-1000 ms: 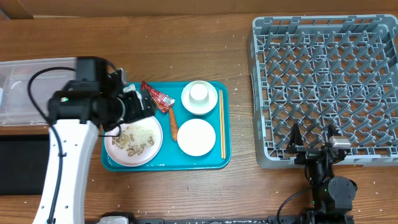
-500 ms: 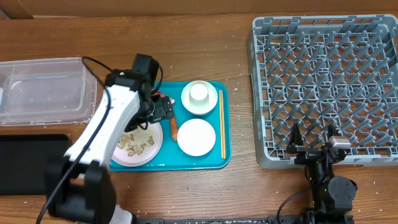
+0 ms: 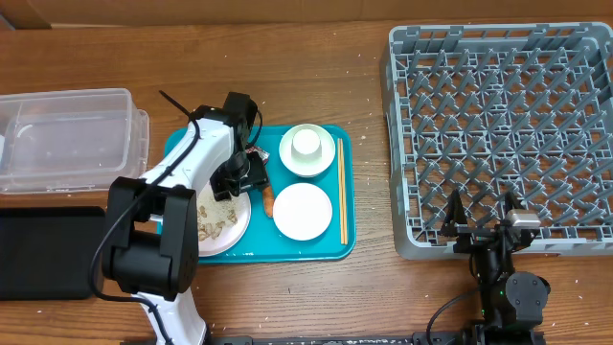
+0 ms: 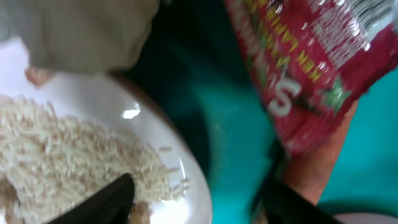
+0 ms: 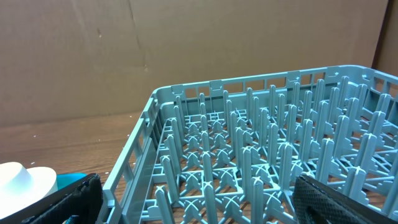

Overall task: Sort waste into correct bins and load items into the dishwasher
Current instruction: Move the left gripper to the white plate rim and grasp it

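My left gripper [image 3: 246,178] hangs low over the teal tray, at the right edge of the white plate [image 3: 213,228]. In the left wrist view its jaws [image 4: 199,208] stand apart astride the plate rim [image 4: 177,146], holding nothing. One finger is over the rice [image 4: 62,155], the other beside the orange carrot stick [image 4: 320,174]. The red shiny wrapper [image 4: 311,62] lies just ahead, with whitish tissue [image 4: 87,31] at the upper left. My right gripper [image 5: 205,208] is open at the front edge of the grey dish rack [image 5: 249,155].
On the teal tray [image 3: 287,251] stand a bowl holding a small cup [image 3: 306,144], a second bowl [image 3: 303,211] and chopsticks [image 3: 343,192]. The clear tub [image 3: 67,139] and the black tray [image 3: 43,254] are at the left. The dish rack [image 3: 503,125] fills the right.
The left arm, already over the tray, came down at the plate's right edge. Its jaws have narrowed somewhat. The right arm has not moved.
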